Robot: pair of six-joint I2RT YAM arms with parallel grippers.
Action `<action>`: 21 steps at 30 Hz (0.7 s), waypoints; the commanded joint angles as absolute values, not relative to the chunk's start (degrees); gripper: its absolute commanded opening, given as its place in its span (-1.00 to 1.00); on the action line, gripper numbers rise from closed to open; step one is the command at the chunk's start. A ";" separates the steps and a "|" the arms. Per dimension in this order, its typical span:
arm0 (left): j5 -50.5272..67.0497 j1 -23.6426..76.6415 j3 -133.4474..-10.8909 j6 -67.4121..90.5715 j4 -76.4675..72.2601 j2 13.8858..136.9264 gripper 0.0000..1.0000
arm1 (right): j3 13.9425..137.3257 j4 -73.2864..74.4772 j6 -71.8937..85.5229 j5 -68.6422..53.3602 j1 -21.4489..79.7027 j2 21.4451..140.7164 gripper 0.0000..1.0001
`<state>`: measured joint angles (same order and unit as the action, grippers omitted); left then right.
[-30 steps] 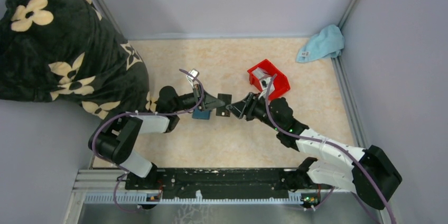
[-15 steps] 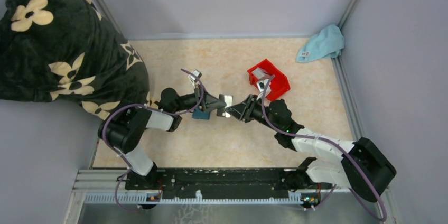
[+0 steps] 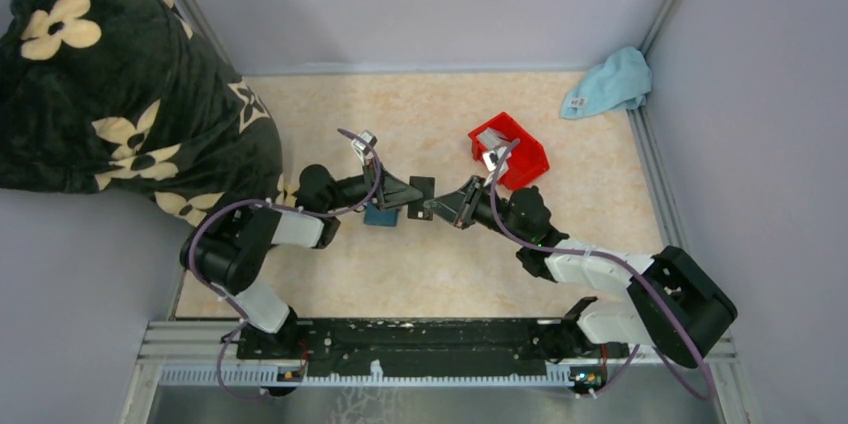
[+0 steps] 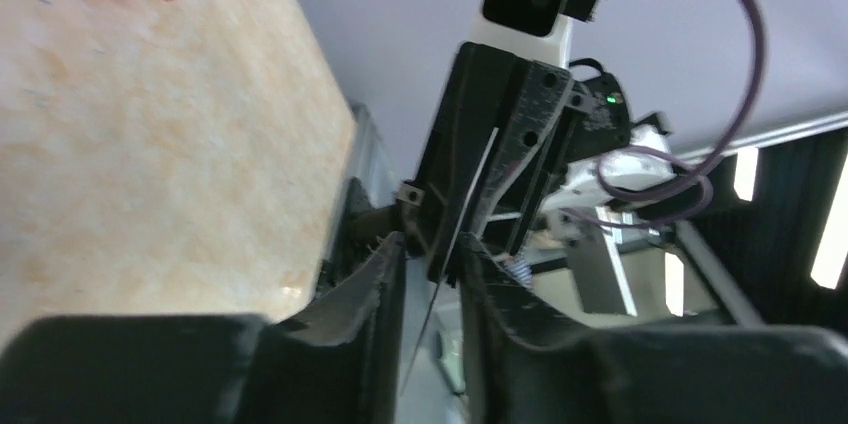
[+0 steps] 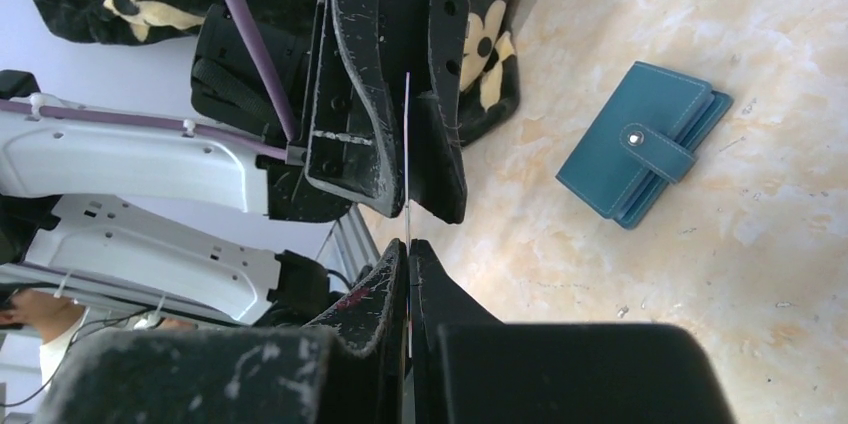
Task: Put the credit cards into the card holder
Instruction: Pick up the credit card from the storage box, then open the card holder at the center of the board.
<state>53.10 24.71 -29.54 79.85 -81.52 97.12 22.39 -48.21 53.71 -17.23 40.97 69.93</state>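
A thin credit card (image 3: 423, 186) is held above the table between my two grippers. In the wrist views it shows edge-on as a fine line (image 5: 407, 144) (image 4: 470, 204). My right gripper (image 5: 409, 249) is shut on its near edge. My left gripper (image 4: 432, 266) stands open around the other edge, with a small gap on each side of the card. The card holder (image 5: 640, 144), a teal wallet with its snap flap fastened, lies shut on the table just below the left gripper (image 3: 405, 192); it also shows as the teal wallet (image 3: 380, 215) in the top view.
A red bin (image 3: 512, 148) stands just behind the right arm (image 3: 530, 219). A light blue cloth (image 3: 610, 82) lies in the far right corner. A black flowered blanket (image 3: 100, 74) covers the left side. Grey walls enclose the table.
The right gripper has closed onto the card. The left gripper, which was shut on the card, has loosened its jaws. Both arms stay nearly in place.
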 commanded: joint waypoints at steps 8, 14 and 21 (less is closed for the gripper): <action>24.36 22.47 -30.65 53.35 -24.67 72.76 0.18 | 31.17 -36.36 47.98 -14.61 41.84 66.54 -1.00; 6.88 21.68 -29.52 51.08 -9.94 64.47 0.15 | 45.09 -17.30 38.35 -4.81 46.76 71.68 -1.00; -4.64 21.18 -32.00 47.97 2.19 62.56 -0.04 | 64.59 1.43 34.53 1.36 50.25 87.64 -1.00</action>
<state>5.37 21.69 -29.85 51.57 -8.43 63.51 57.08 -10.74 38.41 -4.10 48.49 81.38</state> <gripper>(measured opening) 0.503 0.008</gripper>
